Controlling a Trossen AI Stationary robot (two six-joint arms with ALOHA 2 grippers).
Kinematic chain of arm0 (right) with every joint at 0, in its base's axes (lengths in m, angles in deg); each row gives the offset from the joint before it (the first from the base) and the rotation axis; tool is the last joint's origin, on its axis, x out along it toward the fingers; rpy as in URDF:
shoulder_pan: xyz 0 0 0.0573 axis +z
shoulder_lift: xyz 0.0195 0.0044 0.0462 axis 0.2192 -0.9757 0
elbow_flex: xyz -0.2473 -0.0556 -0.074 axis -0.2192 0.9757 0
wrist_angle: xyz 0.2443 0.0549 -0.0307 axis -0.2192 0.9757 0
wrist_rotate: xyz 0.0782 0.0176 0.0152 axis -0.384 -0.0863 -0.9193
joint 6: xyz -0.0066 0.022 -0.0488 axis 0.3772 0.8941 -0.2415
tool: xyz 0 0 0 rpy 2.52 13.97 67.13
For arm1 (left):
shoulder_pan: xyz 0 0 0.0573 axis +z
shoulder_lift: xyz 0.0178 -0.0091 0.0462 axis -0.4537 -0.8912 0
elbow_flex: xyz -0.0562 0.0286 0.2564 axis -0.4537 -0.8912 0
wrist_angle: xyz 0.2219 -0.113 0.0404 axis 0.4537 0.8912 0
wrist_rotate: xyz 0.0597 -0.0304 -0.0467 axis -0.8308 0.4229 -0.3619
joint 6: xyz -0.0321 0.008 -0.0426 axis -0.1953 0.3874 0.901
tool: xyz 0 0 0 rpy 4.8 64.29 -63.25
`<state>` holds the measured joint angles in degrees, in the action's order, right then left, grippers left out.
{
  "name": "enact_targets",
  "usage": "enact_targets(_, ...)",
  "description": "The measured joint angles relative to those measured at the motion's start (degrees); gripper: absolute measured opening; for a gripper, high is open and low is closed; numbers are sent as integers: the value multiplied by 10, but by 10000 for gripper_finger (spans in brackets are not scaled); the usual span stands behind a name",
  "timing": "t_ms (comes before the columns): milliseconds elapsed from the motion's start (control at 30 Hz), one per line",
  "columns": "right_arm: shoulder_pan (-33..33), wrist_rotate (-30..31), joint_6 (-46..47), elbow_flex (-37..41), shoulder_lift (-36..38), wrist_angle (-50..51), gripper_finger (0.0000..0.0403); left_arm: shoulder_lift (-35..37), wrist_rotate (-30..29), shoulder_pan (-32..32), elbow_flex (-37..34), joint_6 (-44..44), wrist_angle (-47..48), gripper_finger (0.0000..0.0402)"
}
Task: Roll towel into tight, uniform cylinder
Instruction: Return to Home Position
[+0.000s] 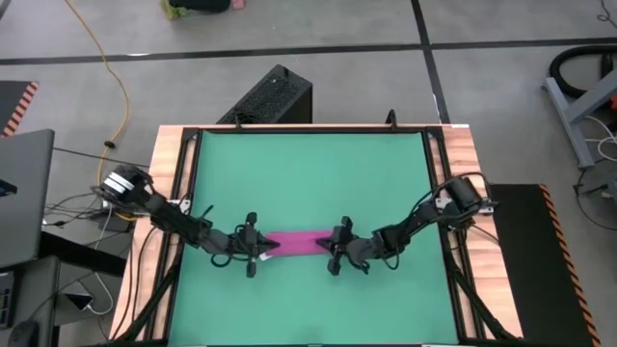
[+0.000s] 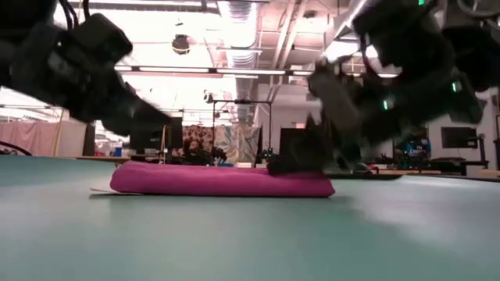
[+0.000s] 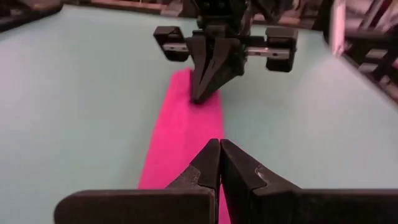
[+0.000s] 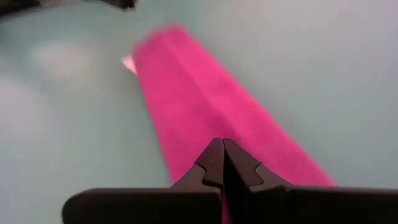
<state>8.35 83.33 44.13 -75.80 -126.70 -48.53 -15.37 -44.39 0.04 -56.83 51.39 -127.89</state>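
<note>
The magenta-pink towel (image 1: pixel 299 243) lies as a narrow, long bundle flat on the green mat (image 1: pixel 308 173), near the mat's middle. Its small white tag (image 4: pixel 129 64) sticks out at its left end. My left gripper (image 1: pixel 263 247) is shut, and its tips (image 3: pixel 221 148) are over the towel's left end. My right gripper (image 1: pixel 331 249) is shut at the towel's right end (image 2: pixel 301 178). It also shows in the left wrist view (image 3: pixel 202 93), pointing down at the towel. My left gripper's shut tips stand over the towel's left end (image 3: pixel 186 168), slanting down from the table's left; I cannot tell whether they touch it. My right gripper pinches the towel's right end (image 3: pixel 186 102), slanting down from the table's right. The towel lies flat on the mat.
The mat is framed by a black rail and wooden table edges (image 1: pixel 174 193). Bare mat stretches toward the far edge behind the towel. A black box (image 1: pixel 275 96) stands on the floor beyond the table, with cables and gear at the table's left (image 1: pixel 87 207).
</note>
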Motion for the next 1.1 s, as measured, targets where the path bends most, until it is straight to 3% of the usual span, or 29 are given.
enact_targets(233,0,0,-77,0,80,1,20,161,19,0,0,-23,105,0)
enact_targets(533,19,14,-214,-1,270,110,19,491,19,0,0,-87,333,0)
enact_targets(700,54,95,-254,-1,417,248,19,685,-2,0,0,-111,471,0)
enact_targets(867,109,184,-265,-1,541,371,19,835,-24,0,0,-111,592,0)
enact_targets(1000,170,259,-256,-1,614,451,19,915,-30,0,0,-112,651,0)
enact_targets(1100,217,346,-213,-1,650,526,19,913,-63,0,14,-123,693,0)
